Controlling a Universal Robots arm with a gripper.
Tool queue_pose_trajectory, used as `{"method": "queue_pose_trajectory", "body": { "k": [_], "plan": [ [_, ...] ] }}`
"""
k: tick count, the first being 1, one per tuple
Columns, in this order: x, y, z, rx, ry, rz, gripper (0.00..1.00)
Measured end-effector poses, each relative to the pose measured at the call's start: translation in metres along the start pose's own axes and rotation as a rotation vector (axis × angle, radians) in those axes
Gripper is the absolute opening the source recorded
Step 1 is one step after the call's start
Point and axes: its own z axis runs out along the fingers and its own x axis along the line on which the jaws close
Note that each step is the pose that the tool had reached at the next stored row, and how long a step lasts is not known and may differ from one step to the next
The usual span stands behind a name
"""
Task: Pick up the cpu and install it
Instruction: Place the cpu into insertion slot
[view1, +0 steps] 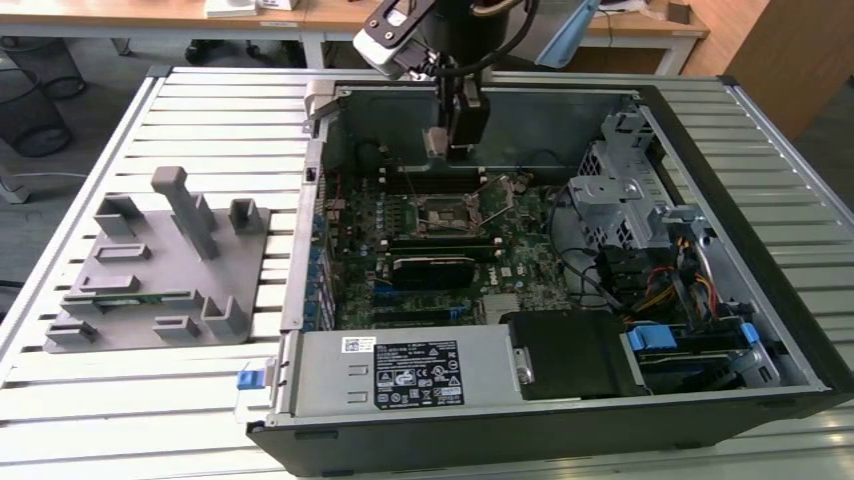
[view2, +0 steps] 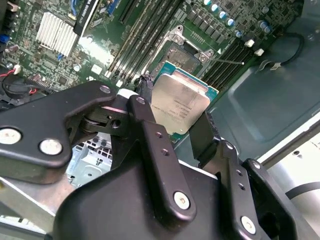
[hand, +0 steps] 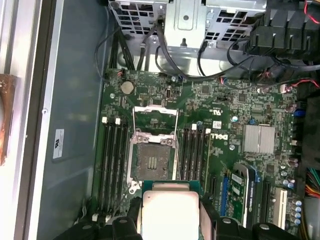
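Observation:
The cpu (view2: 179, 102) is a flat square chip with a silvery top and a thin green rim. My gripper (view2: 175, 112) is shut on it, one black finger (view2: 145, 95) on each of two opposite edges. In the exterior view the gripper (view1: 454, 140) hangs inside the open computer case with the cpu (view1: 437, 142), above the rear part of the motherboard. The empty socket (hand: 152, 160) lies just beyond the held cpu (hand: 170, 212), with its metal load plate (hand: 155, 117) swung open. In the exterior view the socket (view1: 443, 212) sits below and in front of the gripper.
Memory slots (hand: 112, 160) flank the socket on both sides. A drive cage (view1: 621, 190) and cables (view1: 654, 290) fill the exterior view's right of the case, with a power supply (view1: 400, 370) at the front. A grey fixture tray (view1: 147, 270) stands at the exterior view's left.

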Motion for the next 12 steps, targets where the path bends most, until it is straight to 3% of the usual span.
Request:
{"method": "queue_pose_trajectory", "body": {
  "k": [12],
  "plan": [
    [0.0045,0.0005,0.0136,-0.0044,-0.0018,0.016,0.54]
  ]
}}
